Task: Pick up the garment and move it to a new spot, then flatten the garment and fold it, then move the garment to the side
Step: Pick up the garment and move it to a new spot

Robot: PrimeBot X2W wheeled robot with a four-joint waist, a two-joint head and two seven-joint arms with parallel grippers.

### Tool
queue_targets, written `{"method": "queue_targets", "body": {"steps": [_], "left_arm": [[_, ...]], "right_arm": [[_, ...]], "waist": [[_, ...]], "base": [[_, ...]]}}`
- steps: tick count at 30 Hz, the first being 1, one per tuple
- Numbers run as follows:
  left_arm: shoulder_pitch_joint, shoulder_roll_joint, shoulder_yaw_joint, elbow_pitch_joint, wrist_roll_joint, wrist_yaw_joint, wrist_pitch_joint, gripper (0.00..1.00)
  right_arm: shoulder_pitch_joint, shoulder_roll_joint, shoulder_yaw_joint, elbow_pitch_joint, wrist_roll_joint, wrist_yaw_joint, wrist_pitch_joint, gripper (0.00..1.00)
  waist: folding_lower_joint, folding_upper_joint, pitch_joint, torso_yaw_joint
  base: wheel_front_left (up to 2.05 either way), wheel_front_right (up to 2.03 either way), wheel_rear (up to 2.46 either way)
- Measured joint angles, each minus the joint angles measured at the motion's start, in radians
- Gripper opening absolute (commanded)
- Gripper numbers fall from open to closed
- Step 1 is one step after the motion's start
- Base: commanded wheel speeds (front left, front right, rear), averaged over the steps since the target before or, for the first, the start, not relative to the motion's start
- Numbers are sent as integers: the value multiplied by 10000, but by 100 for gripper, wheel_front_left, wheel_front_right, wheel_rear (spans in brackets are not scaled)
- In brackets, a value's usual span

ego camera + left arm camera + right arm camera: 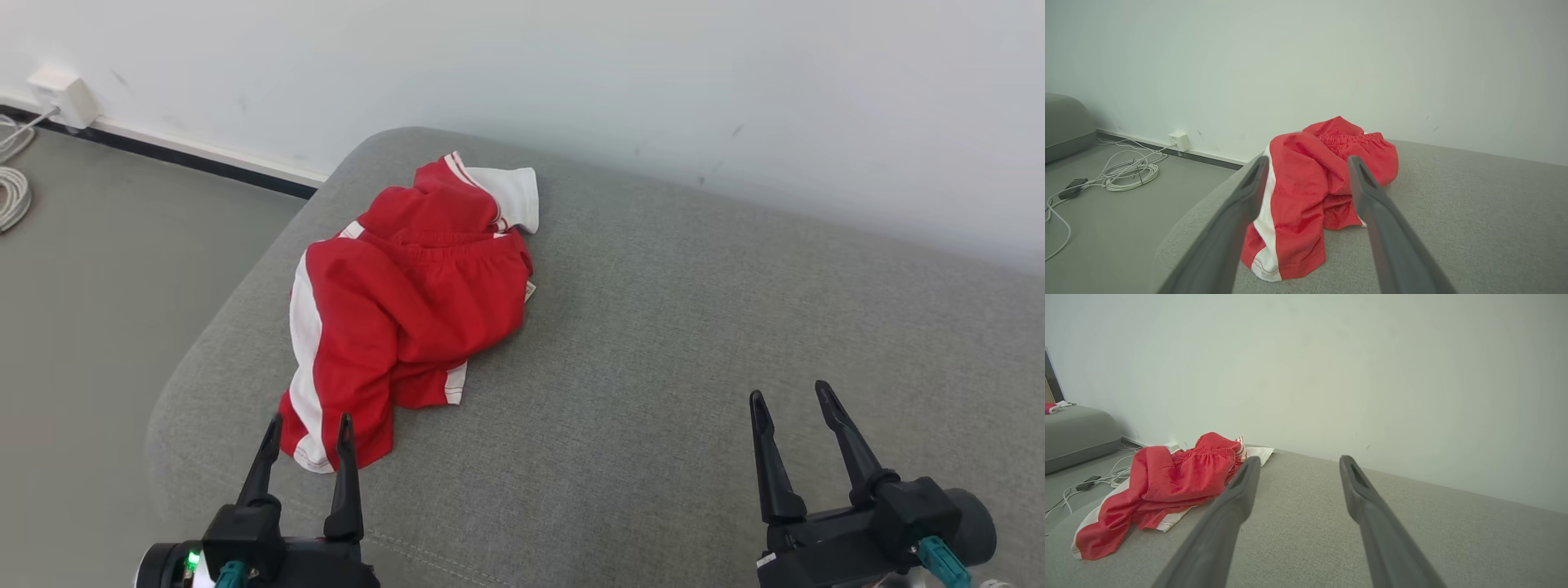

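Observation:
The garment [408, 302] is a pair of red shorts with white side stripes, crumpled on the left part of a grey cushioned seat [694, 327]. My left gripper [309, 425] stands open at the garment's near hem, its fingertips overlapping the cloth's edge in the head view. In the left wrist view the garment [1310, 192] lies between and beyond the fingers [1241, 220], apart from them. My right gripper [790, 398] is open over bare cushion, well right of the garment. The right wrist view has the garment [1163, 486] at the left, and the gripper [1298, 461] holds nothing.
The seat's left edge [204, 351] drops to a grey floor [98, 286]. Coiled white cables [1126, 171] and a wall socket [61, 94] lie by the white wall. Another grey seat [1073, 433] stands at the far left. Bare cushion stretches right of the garment.

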Motion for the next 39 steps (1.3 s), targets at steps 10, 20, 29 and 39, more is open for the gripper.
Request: {"method": "queue_targets", "body": {"steps": [10,20,29,39], "left_arm": [[-3,-15,-50,12,0,-113,0,100],[-1525,46,-203,926,-2,-558,-27,100],[-3569,-33,-401,2800,-13,-903,529,100],[-5186,-71,-477,4738,-54,-1095,1298,100]], "right_arm": [[-16,0,-6,104,-21,77,0,100],[-410,-213,0,61,-270,253,-2,100],[-970,-284,188,94,-430,443,-2,100],[-1406,-397,211,94,-616,554,-2,100]], "waist": [[0,0,186,-4],[0,0,686,-246],[1,0,1265,-666],[1,1,1898,-1103]], "base": [[0,0,0],[0,0,0],[0,0,0],[0,0,0]]}}
